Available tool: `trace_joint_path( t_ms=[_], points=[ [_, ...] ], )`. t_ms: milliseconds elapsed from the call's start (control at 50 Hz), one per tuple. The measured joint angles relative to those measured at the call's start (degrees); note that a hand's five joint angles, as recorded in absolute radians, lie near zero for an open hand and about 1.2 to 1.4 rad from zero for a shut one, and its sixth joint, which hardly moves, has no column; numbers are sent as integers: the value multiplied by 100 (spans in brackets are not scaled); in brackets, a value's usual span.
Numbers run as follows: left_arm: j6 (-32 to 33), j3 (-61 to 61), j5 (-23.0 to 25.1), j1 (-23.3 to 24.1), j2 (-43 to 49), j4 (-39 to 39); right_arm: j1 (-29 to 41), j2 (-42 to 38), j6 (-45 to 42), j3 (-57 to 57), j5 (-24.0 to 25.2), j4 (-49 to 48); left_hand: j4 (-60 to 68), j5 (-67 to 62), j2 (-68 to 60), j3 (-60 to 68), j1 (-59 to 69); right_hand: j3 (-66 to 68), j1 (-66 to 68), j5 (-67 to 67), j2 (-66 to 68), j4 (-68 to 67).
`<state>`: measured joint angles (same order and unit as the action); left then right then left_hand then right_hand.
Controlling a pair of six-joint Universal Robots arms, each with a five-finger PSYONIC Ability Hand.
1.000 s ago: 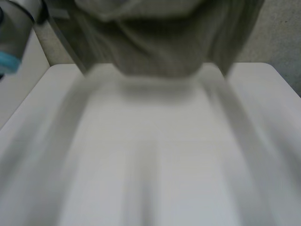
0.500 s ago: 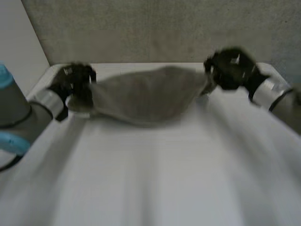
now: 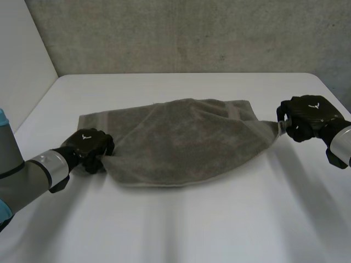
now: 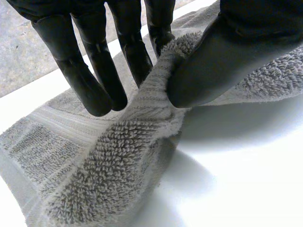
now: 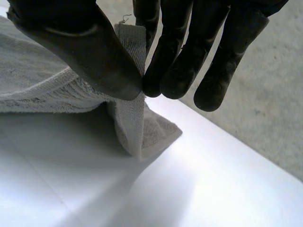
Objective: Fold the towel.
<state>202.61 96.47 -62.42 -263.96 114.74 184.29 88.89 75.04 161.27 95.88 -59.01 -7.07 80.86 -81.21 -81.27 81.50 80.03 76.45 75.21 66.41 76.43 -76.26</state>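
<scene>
Towel (image 3: 181,139) on table (image 3: 219,219), left hand (image 3: 88,145) and right hand (image 3: 310,115) pinching opposite end edges.

This looks like a robotics lab or test bay. A plain white surface (image 3: 181,230) stands against a rough, bare grey concrete wall (image 3: 181,33), with a smooth pale wall panel (image 3: 22,55) on the left. Two machine arms with grey joints reach over the surface, the left arm (image 3: 24,181) and the right arm (image 3: 343,145). A grey towel (image 3: 181,142) lies on it as the test piece.
</scene>
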Motion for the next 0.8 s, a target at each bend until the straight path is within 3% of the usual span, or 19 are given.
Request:
trace_joint_path(
  t_ms=[280, 400, 500, 660, 800],
  points=[
    [-53, -1492, -120, 72, 658, -1, 46, -532, 69, 12, -75, -78, -1243, 1268, 1292, -1234, -1168, 0, 0, 13, 0, 0],
    [-70, -2613, -335, 181, 1535, -140, 56, -684, 59, 92, -57, -158, -3735, 3735, 3724, -3768, -3615, 0, 1, 13, 0, 0],
    [-73, -3317, -540, 324, 2176, -276, 81, -716, 85, 174, -82, -282, -5064, 5188, 5093, -5164, -4969, 0, 1, 13, 0, 0],
    [-79, -3822, -1050, 421, 2452, -307, 260, -705, 116, 216, -222, -407, -5389, 5625, 5345, -5510, -5331, 0, 2, 13, 0, 0],
    [-129, -3739, -1481, 415, 2085, -344, 340, -702, 112, 237, -354, -451, -5492, 5699, 5418, -5606, -5436, 0, 2, 13, 0, 0]
  ],
)
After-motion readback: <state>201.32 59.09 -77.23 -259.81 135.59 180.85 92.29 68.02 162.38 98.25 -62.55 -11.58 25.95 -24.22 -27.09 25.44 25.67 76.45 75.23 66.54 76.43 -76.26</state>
